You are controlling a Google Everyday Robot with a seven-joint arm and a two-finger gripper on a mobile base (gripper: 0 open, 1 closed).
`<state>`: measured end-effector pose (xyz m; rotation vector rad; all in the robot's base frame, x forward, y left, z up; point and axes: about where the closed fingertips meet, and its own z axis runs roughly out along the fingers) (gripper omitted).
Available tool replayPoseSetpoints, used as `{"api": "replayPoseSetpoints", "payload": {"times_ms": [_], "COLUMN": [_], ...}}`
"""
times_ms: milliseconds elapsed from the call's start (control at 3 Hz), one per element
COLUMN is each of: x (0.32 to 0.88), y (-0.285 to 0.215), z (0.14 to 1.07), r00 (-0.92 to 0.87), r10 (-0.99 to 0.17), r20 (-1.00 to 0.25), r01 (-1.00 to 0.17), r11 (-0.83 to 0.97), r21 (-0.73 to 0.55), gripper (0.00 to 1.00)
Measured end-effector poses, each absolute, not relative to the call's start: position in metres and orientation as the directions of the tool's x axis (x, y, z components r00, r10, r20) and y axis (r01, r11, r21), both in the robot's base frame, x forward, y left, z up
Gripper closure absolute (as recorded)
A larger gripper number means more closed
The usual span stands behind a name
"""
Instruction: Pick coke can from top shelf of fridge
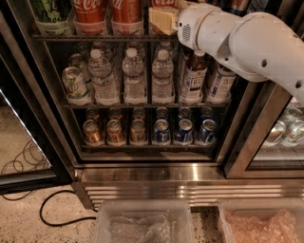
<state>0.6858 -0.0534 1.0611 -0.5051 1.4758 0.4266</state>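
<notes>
The fridge [190,189] stands open in front of me. On its top shelf [95,37] stand red coke cans: one at the left [89,12], one beside it [126,10], and a third [164,2] mostly hidden at the top edge. My gripper [163,19], tan-coloured at the end of the white arm [237,38], is at top-shelf height, right in front of that third can and to the right of the other two. A green-and-white can [50,12] stands at the shelf's far left.
The middle rack holds water bottles [133,76], a green-and-white can [75,85] and other bottles [194,78]. The bottom rack holds small gold cans [114,132] and blue cans [183,130]. Two clear bins [142,223] sit on the floor. A black cable [52,216] lies at the left.
</notes>
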Motion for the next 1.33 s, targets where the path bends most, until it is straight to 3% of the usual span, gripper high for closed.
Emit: {"api": "replayPoseSetpoints", "payload": {"times_ms": [1333], "x": [0.6781], "y": [-0.0392], "z": [1.058], "r00": [0.043], "r10": [-0.095], "r20": [-0.995], "r01": [-0.597], "r11": [0.796], "r21": [-0.102], "gripper": [1.0]}}
